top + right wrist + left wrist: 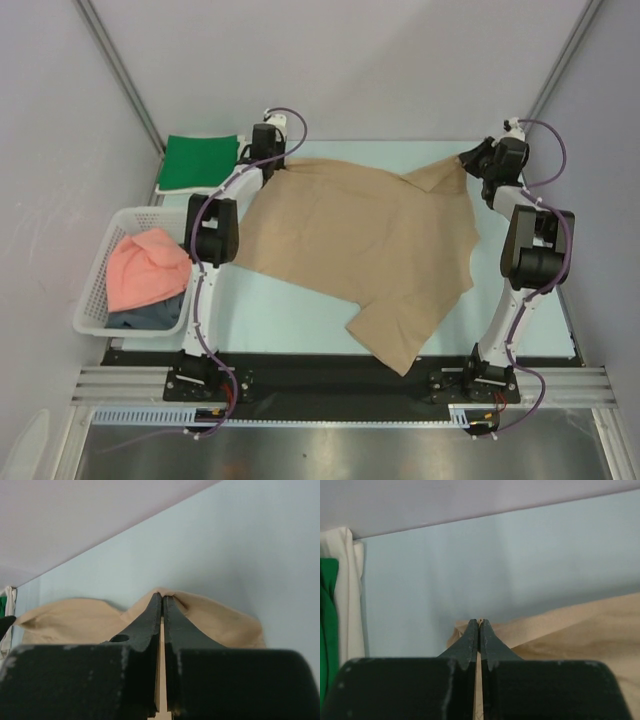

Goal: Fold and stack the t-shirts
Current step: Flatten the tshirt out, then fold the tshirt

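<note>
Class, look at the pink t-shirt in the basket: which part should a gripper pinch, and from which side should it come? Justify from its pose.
Pinch a raised fold on top of the pink t-shirt, coming from straight above. It lies bunched over a darker shirt, and the basket walls probably block sideways approach.

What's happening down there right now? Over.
Left gripper and right gripper shut on tan t-shirt. It lies spread on table. Nothing on top of it.

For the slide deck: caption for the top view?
Left gripper and right gripper shut on far corners of tan t-shirt spread on table.
</note>
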